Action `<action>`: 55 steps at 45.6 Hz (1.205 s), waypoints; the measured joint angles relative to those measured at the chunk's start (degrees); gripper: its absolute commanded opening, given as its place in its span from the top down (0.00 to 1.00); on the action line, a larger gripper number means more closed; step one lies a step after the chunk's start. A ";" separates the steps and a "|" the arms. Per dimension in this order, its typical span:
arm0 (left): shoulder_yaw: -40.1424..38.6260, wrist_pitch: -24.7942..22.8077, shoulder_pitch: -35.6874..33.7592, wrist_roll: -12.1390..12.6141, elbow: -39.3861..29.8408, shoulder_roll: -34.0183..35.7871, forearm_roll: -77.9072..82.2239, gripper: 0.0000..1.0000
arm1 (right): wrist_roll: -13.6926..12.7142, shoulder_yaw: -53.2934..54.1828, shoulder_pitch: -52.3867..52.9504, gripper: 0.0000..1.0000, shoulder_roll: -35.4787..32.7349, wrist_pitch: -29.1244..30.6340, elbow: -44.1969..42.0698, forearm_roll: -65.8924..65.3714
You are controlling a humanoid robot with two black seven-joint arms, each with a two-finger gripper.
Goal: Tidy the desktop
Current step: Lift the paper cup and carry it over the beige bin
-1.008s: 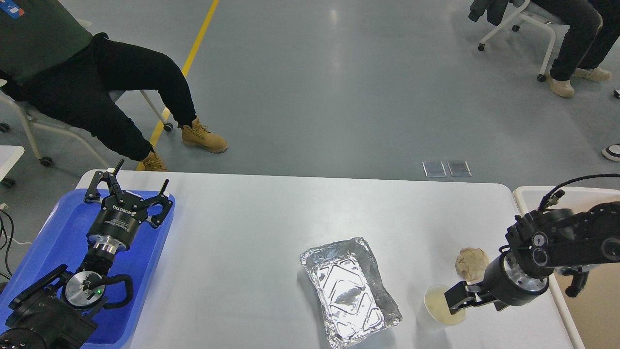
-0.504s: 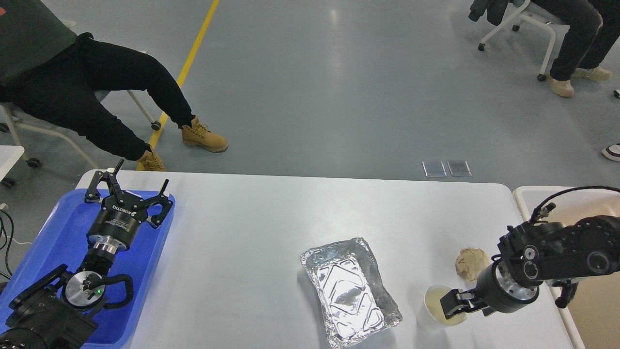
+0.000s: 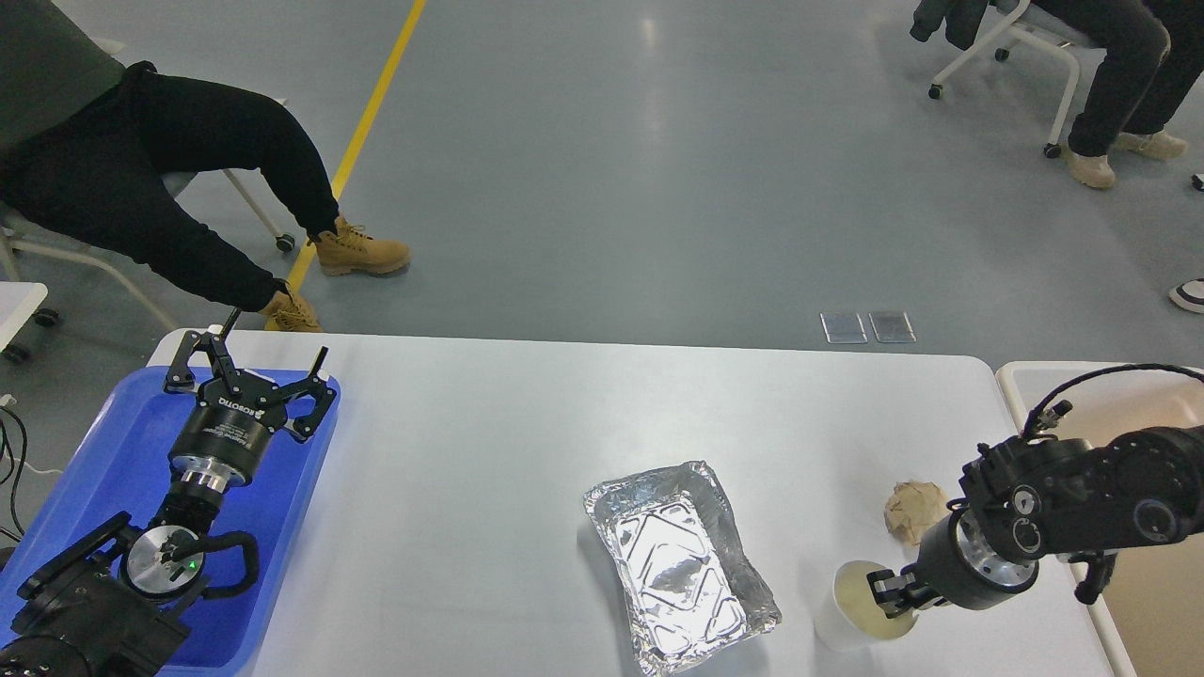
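Note:
The pale desktop (image 3: 527, 451) holds an empty foil tray (image 3: 677, 564), a crumpled brown paper ball (image 3: 910, 508) and a white paper cup (image 3: 851, 621) with a pale yellowish inside near the front right. My right gripper (image 3: 886, 594) comes in from the right. Its fingers pinch the cup's right rim, one inside and one outside. My left gripper (image 3: 270, 350) is open and empty, hovering above the far end of the blue tray (image 3: 103, 451).
A cream-rimmed beige bin (image 3: 1016, 376) stands just off the desktop's right edge, partly behind my right arm. A seated person's legs and boots (image 3: 357, 252) are beyond the far left corner. Another seated person (image 3: 1110, 85) is far right.
My right gripper has drawn nearer and lower, closing on the cup's rim, and the cup has shifted slightly toward the front. The person at left pulled their feet back. My left arm is still.

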 measured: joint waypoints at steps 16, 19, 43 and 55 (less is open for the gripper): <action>0.00 0.00 -0.01 0.00 0.00 0.00 0.00 0.01 | 1.51 -0.89 3.60 1.00 -2.30 1.05 1.47 0.42; 0.00 0.00 -0.01 0.00 0.00 0.00 0.00 0.01 | 1.96 -1.20 5.55 1.00 -3.38 2.34 2.21 0.59; 0.00 -0.09 0.01 0.09 0.00 0.00 0.00 0.01 | 3.48 -4.93 39.41 1.00 -16.97 29.20 6.00 2.87; 0.00 -0.09 0.04 0.09 0.00 0.00 0.00 0.01 | 3.58 -9.17 52.29 1.00 -18.88 33.32 6.10 3.64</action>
